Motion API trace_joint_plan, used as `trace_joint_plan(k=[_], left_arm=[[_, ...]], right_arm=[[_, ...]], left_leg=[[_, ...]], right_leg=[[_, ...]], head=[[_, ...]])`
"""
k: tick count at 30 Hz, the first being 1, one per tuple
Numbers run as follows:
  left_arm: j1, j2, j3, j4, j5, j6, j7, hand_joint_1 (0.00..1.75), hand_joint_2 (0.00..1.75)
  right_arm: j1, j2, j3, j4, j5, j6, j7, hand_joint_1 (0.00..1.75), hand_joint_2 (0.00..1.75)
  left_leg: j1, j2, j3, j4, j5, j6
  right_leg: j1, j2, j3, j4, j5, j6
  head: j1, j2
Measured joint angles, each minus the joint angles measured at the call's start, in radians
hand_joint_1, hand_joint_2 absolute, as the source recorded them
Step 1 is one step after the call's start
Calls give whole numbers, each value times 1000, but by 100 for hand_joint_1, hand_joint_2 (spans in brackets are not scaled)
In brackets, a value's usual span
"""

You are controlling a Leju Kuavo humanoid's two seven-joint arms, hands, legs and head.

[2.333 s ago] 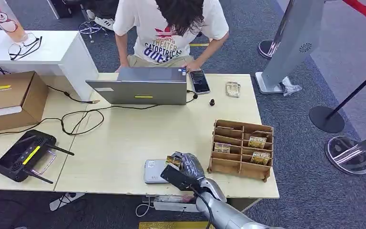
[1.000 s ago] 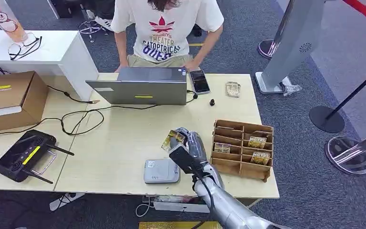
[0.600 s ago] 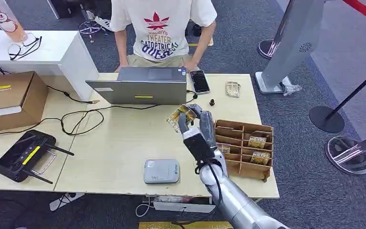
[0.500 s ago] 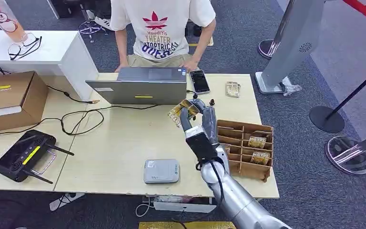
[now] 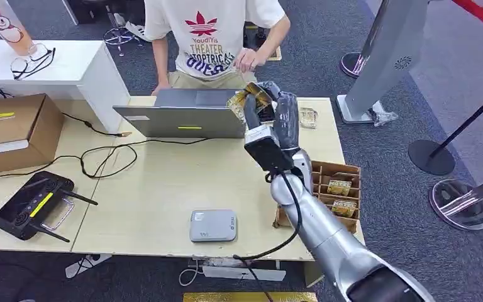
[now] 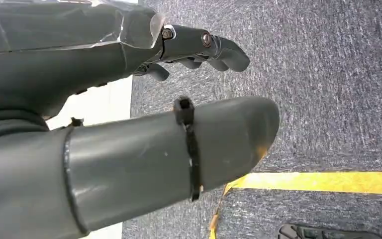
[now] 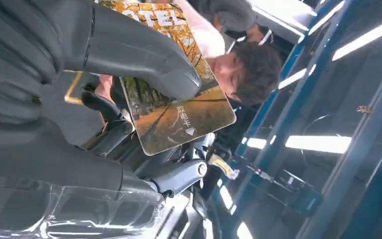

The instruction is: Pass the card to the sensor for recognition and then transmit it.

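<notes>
The right robot hand (image 5: 270, 119) pinches the thin, stiff, likely slippery card (image 5: 249, 100) by one end, toward twelve o'clock over the tabletop (image 5: 163, 182).

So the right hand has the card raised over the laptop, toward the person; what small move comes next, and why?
Probably a short further reach toward the person's raised hand, holding the grip until they take it. The right hand pinches the card above the far table edge, well past the grey sensor, and the person's hand is lifted near the card but not touching it.
</notes>
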Motion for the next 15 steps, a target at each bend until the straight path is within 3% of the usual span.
trace_joint_plan(k=[15], left_arm=[[-6, 0, -28, 0, -18, -11, 8, 0, 0]], right_arm=[[-223, 10, -8, 323, 247, -70, 92, 175, 175]], left_leg=[[0, 0, 0, 0, 0, 0]], right_leg=[[0, 0, 0, 0, 0, 0]], head=[[0, 0]])
